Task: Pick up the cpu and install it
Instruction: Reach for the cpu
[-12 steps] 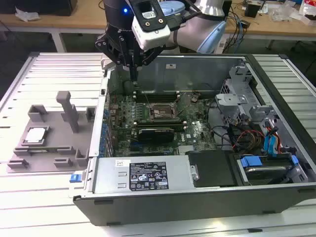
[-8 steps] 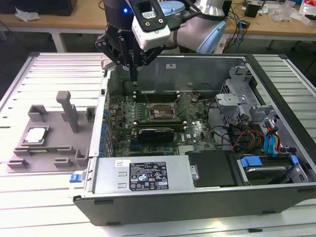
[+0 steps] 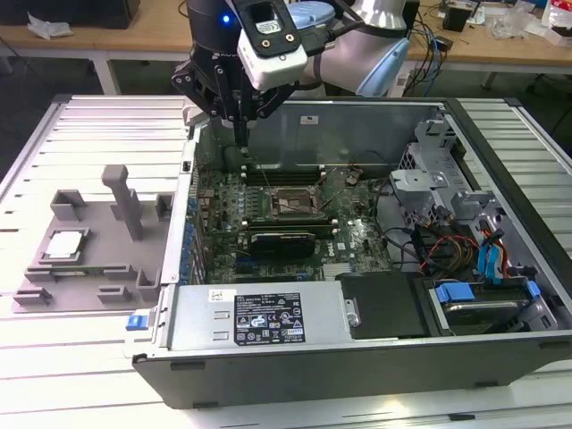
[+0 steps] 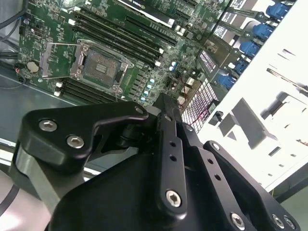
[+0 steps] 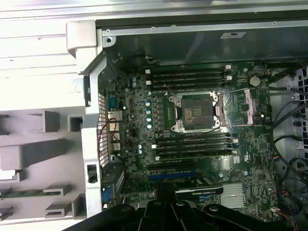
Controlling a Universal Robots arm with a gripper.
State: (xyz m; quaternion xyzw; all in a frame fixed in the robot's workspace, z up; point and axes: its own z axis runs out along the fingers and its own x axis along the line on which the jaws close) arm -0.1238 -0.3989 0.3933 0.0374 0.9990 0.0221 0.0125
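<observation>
Your gripper (image 3: 242,141) hangs over the open case (image 3: 357,332), at its far corner toward the exterior view's left. The fingers point down at the board (image 3: 357,234), close to the case's rear wall. They are drawn together into one narrow tip, and nothing is held between them. The tip stands over the board's edge, beside the far bank of memory slots. It is well above the board and does not touch it.

The cpu (image 3: 64,243) lies flat on the grey tray (image 3: 89,297) with its silvery top up. It is outside the case, toward the exterior view's left, and well apart from the gripper. The case's side wall stands between the two. The tray rests on the slatted white table (image 3: 54,366), just beside the case.

The socket (image 5: 195,111) sits mid-board between two banks of memory slots. In the first wrist view its metal frame is swung open to one side and the dark contact field is exposed. The second wrist view shows it in the same open state, beyond the gripper's black linkages.

A graphics card (image 3: 281,239) stands in a slot just on the near side of the socket in the exterior view. Cables (image 3: 447,255) and drive bays fill the case toward the exterior view's right.
</observation>
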